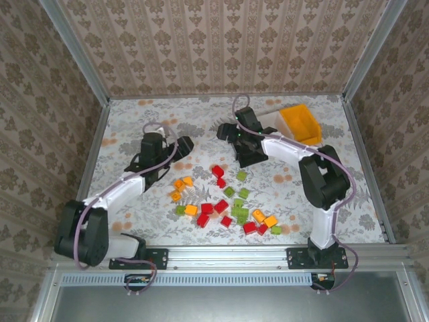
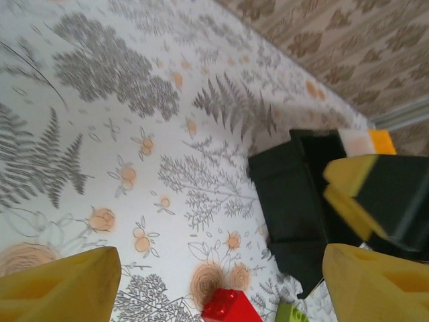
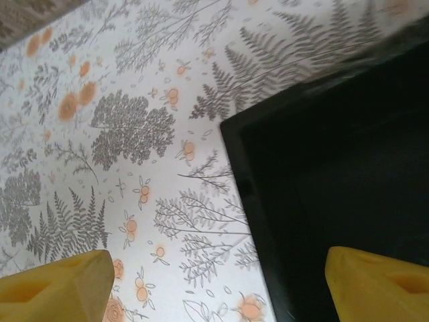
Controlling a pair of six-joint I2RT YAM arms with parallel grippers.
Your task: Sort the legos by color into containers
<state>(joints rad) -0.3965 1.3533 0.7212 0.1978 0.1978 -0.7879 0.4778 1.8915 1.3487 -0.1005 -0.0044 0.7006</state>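
Red, lime-green & orange-yellow plastic lego bricks [image 1: 221,206] loose on floral table [image 1: 134,121]; left end effector [image 2: 218,272] spread, empty; right end effector [image 3: 214,282] spread over black plastic bin [image 3: 335,168] rim.

The left arm [image 1: 124,186] and right arm [image 1: 288,146] had white links between bulky black joints and stood on black base plates [image 1: 144,256]. A thin purple-grey cable [image 1: 80,231] ran along each. The fingers [image 2: 60,282] were yellow, blunt wedges.
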